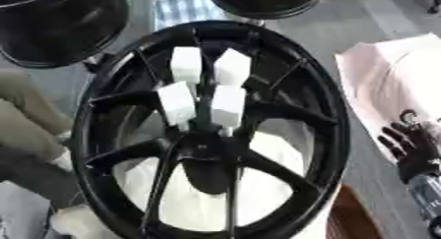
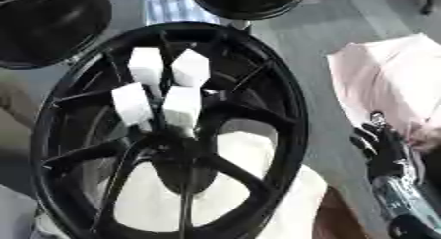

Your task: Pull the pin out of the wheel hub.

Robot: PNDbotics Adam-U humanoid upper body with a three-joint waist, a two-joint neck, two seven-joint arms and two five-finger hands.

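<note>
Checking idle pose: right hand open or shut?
Open: right hand beside the wheel hub, fingers straight, holding nothing.

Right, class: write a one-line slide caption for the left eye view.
Black wheel hub with four white blocks between spokes; right hand open alongside.

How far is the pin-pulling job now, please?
Nothing looks done yet: four white blocks stand on the black wheel hub, untouched. In hand: nothing; the right robot hand rests open beside the rim, apart from it. No left robot hand shows. Reaching, grasping and pulling remain.
</note>
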